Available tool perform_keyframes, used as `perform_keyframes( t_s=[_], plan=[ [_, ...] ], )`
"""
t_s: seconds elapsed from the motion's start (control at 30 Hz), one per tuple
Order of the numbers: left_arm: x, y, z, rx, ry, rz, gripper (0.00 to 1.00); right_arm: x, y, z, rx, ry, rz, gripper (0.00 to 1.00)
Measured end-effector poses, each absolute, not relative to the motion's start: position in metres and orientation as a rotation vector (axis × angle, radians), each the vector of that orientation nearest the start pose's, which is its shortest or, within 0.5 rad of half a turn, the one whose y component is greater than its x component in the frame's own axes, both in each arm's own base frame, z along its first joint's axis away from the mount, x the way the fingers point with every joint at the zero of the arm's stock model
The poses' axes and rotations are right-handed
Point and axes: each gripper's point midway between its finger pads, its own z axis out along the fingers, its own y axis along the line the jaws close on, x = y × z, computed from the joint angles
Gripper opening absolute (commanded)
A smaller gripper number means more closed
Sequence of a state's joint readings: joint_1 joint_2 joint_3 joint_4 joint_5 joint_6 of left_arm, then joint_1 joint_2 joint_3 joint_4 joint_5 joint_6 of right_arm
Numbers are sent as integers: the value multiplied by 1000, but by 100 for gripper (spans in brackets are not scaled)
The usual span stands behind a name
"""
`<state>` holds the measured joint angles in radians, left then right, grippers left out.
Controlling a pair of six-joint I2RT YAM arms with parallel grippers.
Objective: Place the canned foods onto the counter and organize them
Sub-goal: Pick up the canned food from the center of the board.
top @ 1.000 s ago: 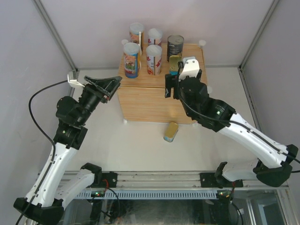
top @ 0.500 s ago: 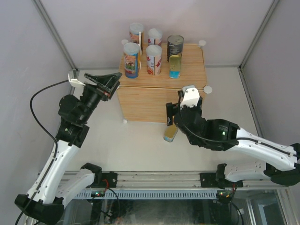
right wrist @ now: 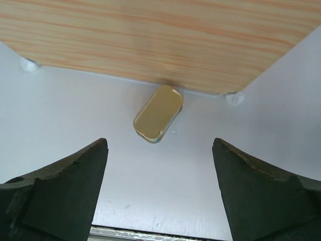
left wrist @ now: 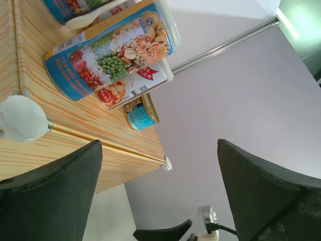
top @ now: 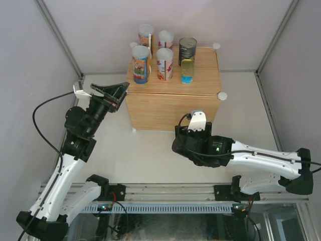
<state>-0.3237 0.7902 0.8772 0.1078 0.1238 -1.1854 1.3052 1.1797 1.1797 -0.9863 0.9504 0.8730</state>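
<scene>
The counter (top: 165,108) carries four tall white-lidded cans (top: 141,64), a dark can (top: 187,49) and a flat gold tin (top: 187,70) lying lid up. A second gold tin (right wrist: 158,120) lies on the table just in front of the counter; in the top view my right arm hides it. My right gripper (right wrist: 159,145) is open and empty, hovering above that tin. My left gripper (top: 114,91) is open and empty beside the counter's left corner. Its wrist view shows the tall cans (left wrist: 110,55) and the tin (left wrist: 142,111) across the counter top (left wrist: 85,125).
White round connectors (top: 222,96) stick out at the counter's corners. Grey walls with slanted metal posts (top: 60,35) close in the back and sides. The rail (top: 165,193) with the arm bases runs along the near edge.
My right gripper has left the gold tin on the counter, drawn back and come down in front of the counter over the second tin. The left arm has barely moved.
</scene>
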Motion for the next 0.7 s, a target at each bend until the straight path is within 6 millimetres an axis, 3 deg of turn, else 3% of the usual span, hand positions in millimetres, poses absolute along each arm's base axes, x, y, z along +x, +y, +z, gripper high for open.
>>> perform_keyframes(
  t_s=[0.07, 0.17, 0.37, 0.7],
  plan=[
    [277, -155, 416, -527, 1410, -1324, 100, 186, 214, 222, -106, 2094, 43, 88],
    [270, -151, 421, -520, 1393, -1318, 100, 184, 215, 202, -80, 2128, 15, 99],
    [255, -145, 424, -506, 1373, -1313, 100, 182, 220, 168, -58, 2196, -57, 100],
    [256, -146, 407, -523, 1423, -1291, 100, 195, 222, 133, 83, 2294, -51, 100]
  ],
)
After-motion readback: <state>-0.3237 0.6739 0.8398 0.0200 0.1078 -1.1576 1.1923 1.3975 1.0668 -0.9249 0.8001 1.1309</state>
